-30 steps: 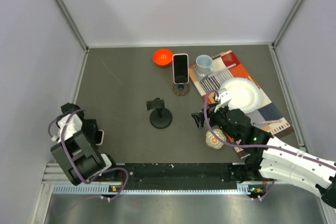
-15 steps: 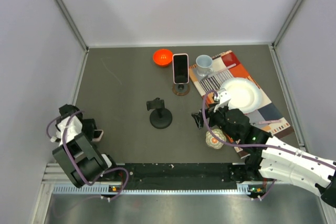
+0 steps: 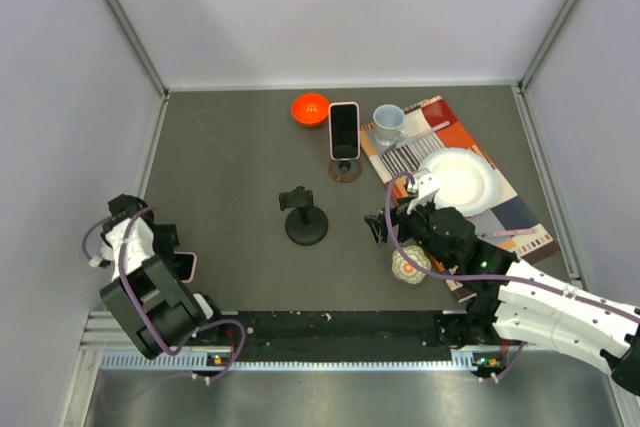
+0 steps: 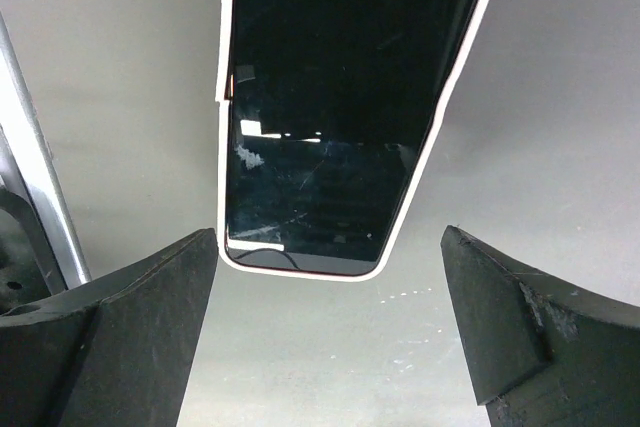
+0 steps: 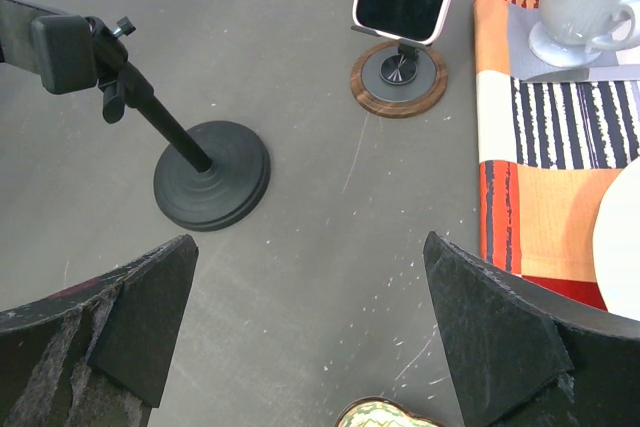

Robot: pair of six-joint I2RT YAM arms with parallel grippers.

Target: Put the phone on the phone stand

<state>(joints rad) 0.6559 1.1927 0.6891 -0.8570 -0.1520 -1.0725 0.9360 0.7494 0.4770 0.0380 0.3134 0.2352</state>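
A phone [image 4: 330, 107] in a white case lies screen-up on the grey table, seen small in the top view as the phone [image 3: 185, 266] at the near left. My left gripper [image 4: 328, 282] is open just short of its near end, its fingertips to either side and apart from it. The empty black phone stand [image 3: 305, 219] is at mid-table and also shows as the phone stand [image 5: 205, 182] in the right wrist view. My right gripper [image 5: 308, 247] hangs open over bare table to its right, holding nothing.
A second phone [image 3: 344, 130] stands on a round wooden base [image 5: 399, 78] at the back. An orange bowl [image 3: 310, 108] is to the left of it. A mug [image 3: 389, 122], a white plate [image 3: 462, 179] on a striped placemat [image 3: 520, 217], and a patterned round object [image 3: 410, 266] lie on the right. The left wall is close.
My left arm has shifted slightly toward the left wall, uncovering more of the lying phone. The right arm has not moved.
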